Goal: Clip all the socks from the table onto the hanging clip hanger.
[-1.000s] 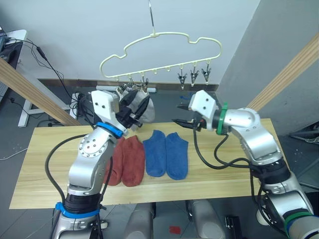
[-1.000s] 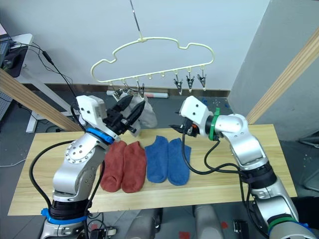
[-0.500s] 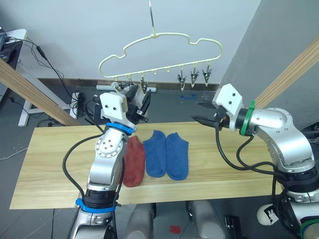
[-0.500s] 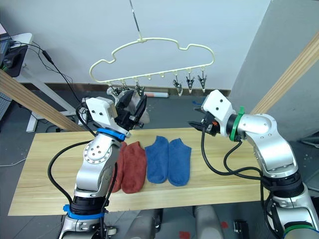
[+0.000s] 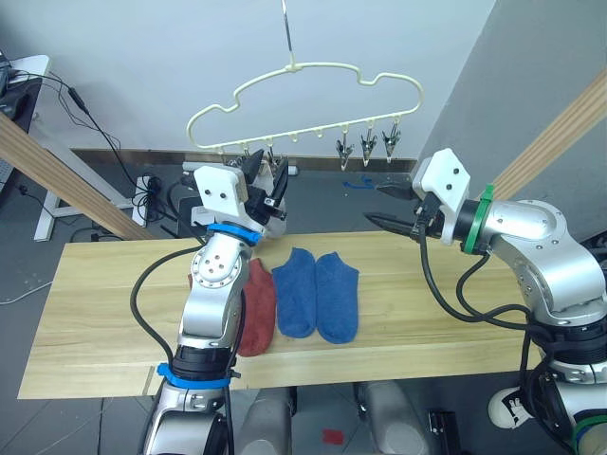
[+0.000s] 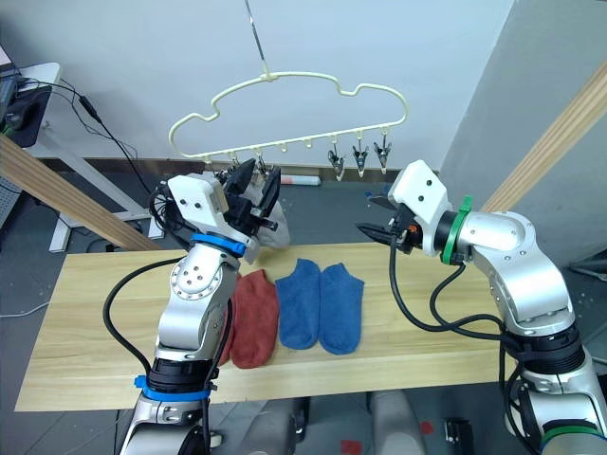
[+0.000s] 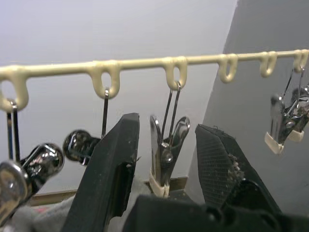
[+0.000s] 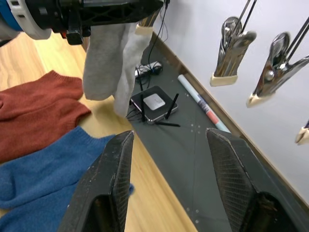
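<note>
The left arm rose steeply from the near edge of the table (image 5: 85,313), its forearm almost upright, lifting the left gripper (image 5: 264,180) to just under the clip hanger (image 5: 313,90). In the left wrist view its two black fingers (image 7: 108,169) stood spread wide on either side of one metal clip (image 7: 164,150) dangling from the hanger's lower bar, with nothing pinched between them.

Two light grey socks (image 8: 113,60) hung from clips on the hanger's left part, right by the left gripper. Two rust-red socks (image 6: 254,313) lay flat on the wooden top, one largely hidden behind the left arm, and two blue socks (image 5: 316,294) lay side by side just to their right.

The right arm reached in from the table's right end, elbow bent and forearm running roughly level above the wood. The right gripper (image 5: 391,207) hung in the air just to the right of the blue socks and below three bare clips (image 5: 368,144) at the hanger's right end. Its fingers (image 8: 108,186) were parted wide and held nothing.

Bare tabletop stretched to both ends beyond the socks. Wooden poles (image 5: 57,175) slanted at either side, and a small black router (image 8: 153,104) sat on the dark floor behind the table.
</note>
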Available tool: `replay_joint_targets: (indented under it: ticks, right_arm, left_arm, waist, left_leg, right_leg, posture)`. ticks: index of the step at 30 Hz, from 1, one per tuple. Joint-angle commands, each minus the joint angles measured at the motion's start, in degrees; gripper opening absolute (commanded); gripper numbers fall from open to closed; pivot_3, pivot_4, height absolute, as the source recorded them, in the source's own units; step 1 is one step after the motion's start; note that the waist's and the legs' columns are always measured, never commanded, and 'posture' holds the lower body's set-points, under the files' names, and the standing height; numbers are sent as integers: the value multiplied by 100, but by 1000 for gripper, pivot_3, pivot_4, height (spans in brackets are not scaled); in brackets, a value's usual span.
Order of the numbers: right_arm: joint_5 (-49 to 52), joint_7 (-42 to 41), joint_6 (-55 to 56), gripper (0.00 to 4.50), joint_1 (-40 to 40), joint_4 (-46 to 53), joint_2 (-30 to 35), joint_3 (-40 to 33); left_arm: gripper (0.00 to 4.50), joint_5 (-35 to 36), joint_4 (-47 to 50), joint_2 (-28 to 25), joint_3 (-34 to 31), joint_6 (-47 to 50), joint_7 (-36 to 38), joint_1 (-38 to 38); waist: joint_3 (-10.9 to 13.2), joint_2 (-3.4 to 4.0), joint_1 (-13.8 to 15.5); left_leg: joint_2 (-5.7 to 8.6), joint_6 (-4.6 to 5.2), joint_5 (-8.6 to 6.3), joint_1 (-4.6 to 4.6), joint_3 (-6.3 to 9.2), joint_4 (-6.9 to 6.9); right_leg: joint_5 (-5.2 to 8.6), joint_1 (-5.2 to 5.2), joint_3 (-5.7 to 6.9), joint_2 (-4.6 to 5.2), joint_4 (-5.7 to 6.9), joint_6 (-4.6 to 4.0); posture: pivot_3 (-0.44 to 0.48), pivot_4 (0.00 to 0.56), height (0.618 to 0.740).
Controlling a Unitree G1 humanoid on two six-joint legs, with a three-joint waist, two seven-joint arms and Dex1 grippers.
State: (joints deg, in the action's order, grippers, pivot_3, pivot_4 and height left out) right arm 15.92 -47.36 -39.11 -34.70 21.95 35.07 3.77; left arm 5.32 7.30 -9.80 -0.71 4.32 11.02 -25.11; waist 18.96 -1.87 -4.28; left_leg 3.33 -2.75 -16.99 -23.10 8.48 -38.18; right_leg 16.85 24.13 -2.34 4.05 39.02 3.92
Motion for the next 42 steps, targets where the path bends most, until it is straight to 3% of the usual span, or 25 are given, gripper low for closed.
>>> replay_joint_targets:
  ticks: [1, 17, 25, 30, 36, 42]
  right_arm:
    - [239, -43, 130, 2473, -61, 124, -18, -142]
    - [535, -17, 149, 2473, -4, 187, 22, -184]
    - [632, 20, 127, 2511, 144, 345, 31, -90]
    - [208, 385, 208, 2511, 429, 235, -71, 286]
    - [-1016, 1286, 834, 4453, 897, -577, -658, 1365]
    - [-1581, 1819, 1354, 4500, 969, -1912, -1495, 1787]
  left_arm:
    - [2111, -91, -13, 23, -18, -136, -78, -158]
    - [2111, -58, -209, 86, -92, -227, -114, -328]
    - [314, -71, -263, 54, -160, -288, -99, -339]
    - [173, 8, -141, -123, -248, -188, 58, -229]
    - [173, 398, -249, -456, -420, 72, 511, -367]
    - [173, 628, -319, -683, -483, 283, 849, -411]
  waist:
    - [0, 0, 0]
    - [0, 0, -28]
    - [0, 0, -35]
    - [0, 0, -45]
    - [0, 0, -56]
    - [0, 0, -52]
  left_leg:
    - [0, 0, 0, 0, 0, 0]
    - [0, 0, 0, 0, 0, -1]
    - [0, 0, 0, 0, -1, -2]
    - [0, 0, 0, 1, -2, -2]
    - [-4, 0, 1, 7, -3, -2]
    - [0, 0, 1, 7, 0, -17]
  right_leg:
    - [0, 0, 0, 0, 1, 0]
    - [0, 0, 0, 0, 2, 0]
    - [0, 0, 0, 0, 2, 0]
    - [0, 0, -1, 0, 4, 0]
    - [0, 0, -2, -1, 8, 0]
    - [-3, -2, -2, -1, 12, 5]
  posture:
    - [-117, 353, 740]
    - [-122, 353, 740]
    - [-122, 353, 740]
    - [-120, 353, 740]
    - [-106, 351, 740]
    - [-96, 346, 740]
